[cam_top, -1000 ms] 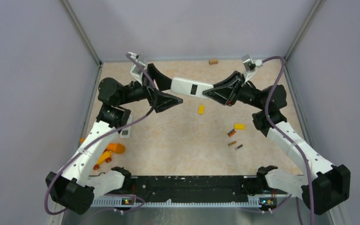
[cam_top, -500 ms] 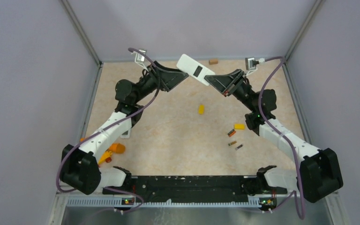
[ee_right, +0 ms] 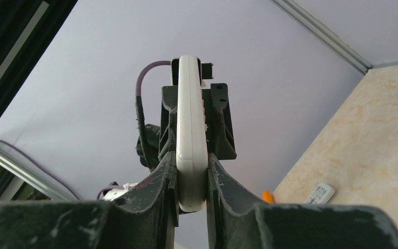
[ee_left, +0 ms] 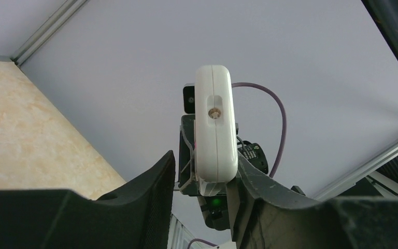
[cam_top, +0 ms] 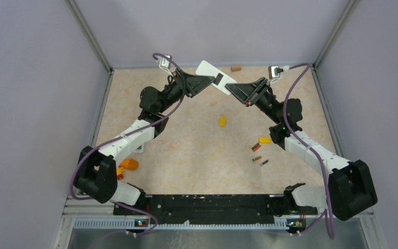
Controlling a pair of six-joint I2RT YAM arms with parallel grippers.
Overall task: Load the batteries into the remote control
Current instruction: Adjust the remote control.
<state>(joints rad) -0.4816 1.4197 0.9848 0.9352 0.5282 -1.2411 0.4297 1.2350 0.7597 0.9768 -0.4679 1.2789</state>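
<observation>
Tabletop (cam_top: pixel 186 155) of mottled beige spread beneath both arms. The left arm (cam_top: pixel 129 137) and the right arm (cam_top: pixel 311 150) stretched toward the far wall, meeting high over the table's back edge.

Between them hung the remote control (cam_top: pixel 215 77), lifted off the surface and tilted, its plain white back turned up with the dark battery recess (cam_top: pixel 218 79) showing.

The right gripper (cam_top: pixel 234 91) clamped one end of it. In the right wrist view both fingers (ee_right: pixel 168 171) pressed flat against the remote's broad faces.

The left gripper (cam_top: pixel 203 82) sat at the remote's middle with its jaws spread. In the left wrist view one finger (ee_left: pixel 246 179) lay against the remote while a clear gap stood between the casing and the other finger, so it was not gripping.

A second white remote (ee_right: pixel 320 193) lay flat on the table near the left arm, with an orange cylinder (cam_top: pixel 129 164) close by.

Two yellow blocks (cam_top: pixel 222 121) (cam_top: pixel 264 139) sat mid-table, and a brown block (cam_top: pixel 235 68) rested by the far wall.

The batteries (cam_top: pixel 257 158) lay loose in a small cluster on the table's right half, just beside the nearer yellow block and well apart from the raised remote.
</observation>
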